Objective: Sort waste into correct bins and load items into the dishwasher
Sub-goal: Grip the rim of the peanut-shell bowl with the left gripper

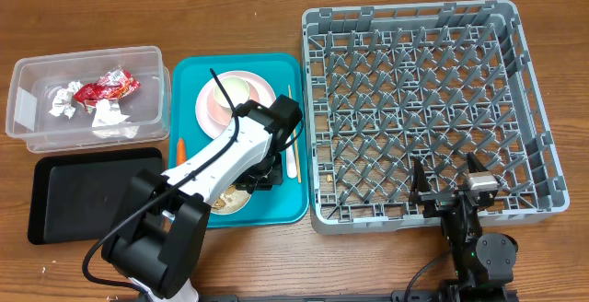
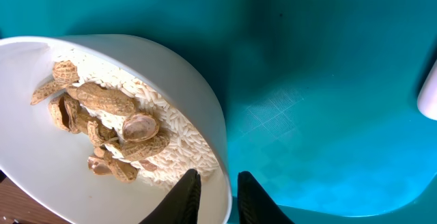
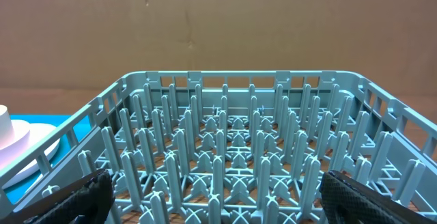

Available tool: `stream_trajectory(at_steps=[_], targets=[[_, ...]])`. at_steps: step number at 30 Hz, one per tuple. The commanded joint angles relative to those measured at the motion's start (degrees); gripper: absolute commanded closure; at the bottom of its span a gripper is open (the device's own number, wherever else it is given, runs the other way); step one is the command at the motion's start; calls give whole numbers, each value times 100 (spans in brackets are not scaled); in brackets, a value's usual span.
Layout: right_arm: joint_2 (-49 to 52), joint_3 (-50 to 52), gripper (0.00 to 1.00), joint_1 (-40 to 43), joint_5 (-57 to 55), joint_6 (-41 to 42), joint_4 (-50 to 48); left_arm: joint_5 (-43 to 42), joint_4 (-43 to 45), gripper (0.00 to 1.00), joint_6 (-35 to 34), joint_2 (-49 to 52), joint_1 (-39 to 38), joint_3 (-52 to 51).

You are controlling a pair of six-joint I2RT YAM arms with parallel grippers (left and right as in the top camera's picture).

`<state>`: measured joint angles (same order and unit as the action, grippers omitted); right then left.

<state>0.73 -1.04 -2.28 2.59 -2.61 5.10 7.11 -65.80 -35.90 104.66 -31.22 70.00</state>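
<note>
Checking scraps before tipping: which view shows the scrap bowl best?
Left wrist: the bowl fills the left half of the frame, rice and peanut shells clear, fingers straddling its rim. Overhead shows only its edge under the left arm. Right wrist misses it.

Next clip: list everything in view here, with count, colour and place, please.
dish rack: one, grey, right
teal tray: one, teal, centre
clear tub: one, clear, rear left
snack wrapper: one, red, in the clear tub
napkins: at least two, white, in the clear tub
black tray: one, black, front left
plate: one, pink, rear of teal tray
cup: one, white, on the plate
carrot: one, orange, teal tray's left edge
fork: one, white, teal tray's right edge
bowl: one, white, front of teal tray
rice: white, in the bowl
peanut shells: several, beige, on the rice
left gripper: black, part open, astride the bowl's rim
right gripper: black, open, at the dish rack's front edge
</note>
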Motion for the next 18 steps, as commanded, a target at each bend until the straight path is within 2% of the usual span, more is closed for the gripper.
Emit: stream_trajectory(at_steps=[1, 18], targets=[[-44, 59, 0, 11, 9, -22, -46, -72, -15, 80, -57, 68, -33, -52], [-44, 59, 0, 11, 9, -22, -46, -74, -26, 81, -55, 68, -33, -52]])
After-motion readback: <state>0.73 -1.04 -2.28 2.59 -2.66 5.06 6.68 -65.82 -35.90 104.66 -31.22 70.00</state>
